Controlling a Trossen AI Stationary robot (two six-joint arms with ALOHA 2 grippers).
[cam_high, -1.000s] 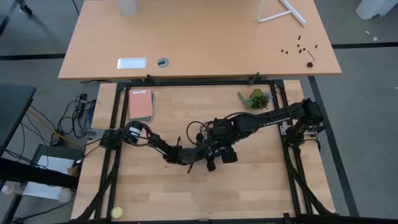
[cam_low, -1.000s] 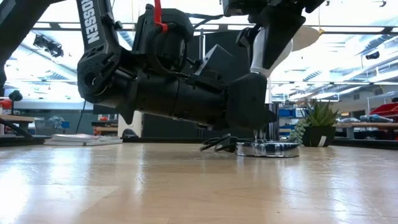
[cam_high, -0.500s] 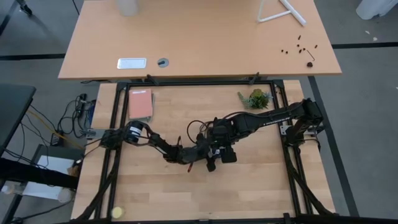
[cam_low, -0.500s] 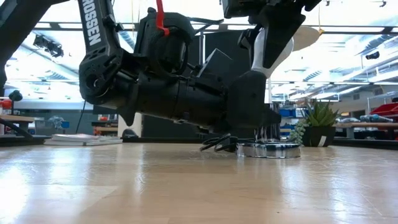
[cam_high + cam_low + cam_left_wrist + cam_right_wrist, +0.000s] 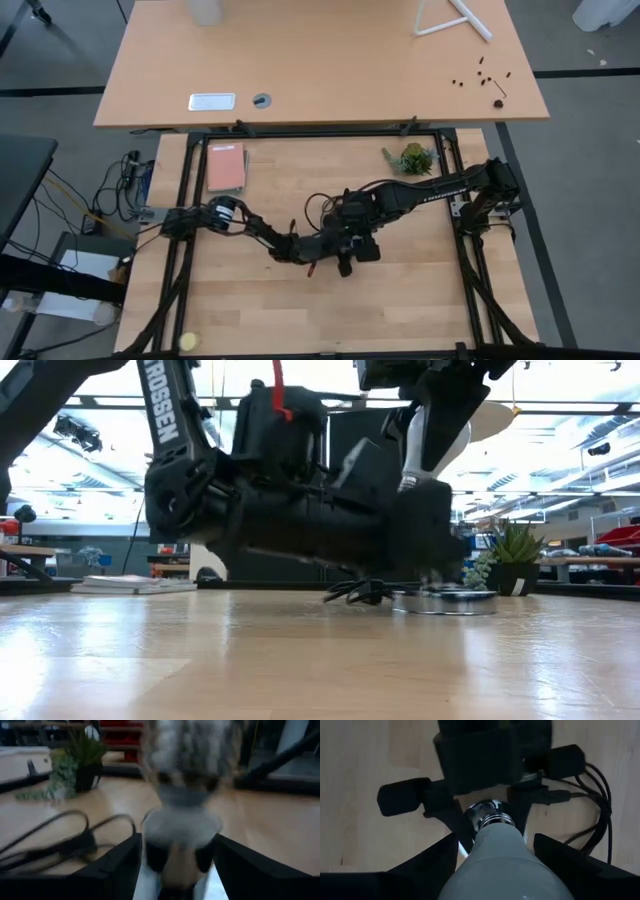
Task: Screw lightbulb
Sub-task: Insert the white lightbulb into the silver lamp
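Light wood work table (image 5: pixel 400 310) with a black metal frame (image 5: pixel 186 200) along its edges. Pink book (image 5: pixel 226 167) near one far corner, small potted plant (image 5: pixel 413 158) near the other. Beyond it, a tan desk (image 5: pixel 320 60) carrying a white stand (image 5: pixel 452 20) and some small dark bits (image 5: pixel 484 75). Grey floor (image 5: pixel 70 60), with cables (image 5: pixel 120 190) lying beside the table. Low view: bright ceiling lights (image 5: pixel 560 430), shelves (image 5: pixel 610 550) far back.

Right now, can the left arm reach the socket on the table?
Probably yes. The left gripper is already at the socket, fingers either side of it, below the lightbulb that the right gripper holds.
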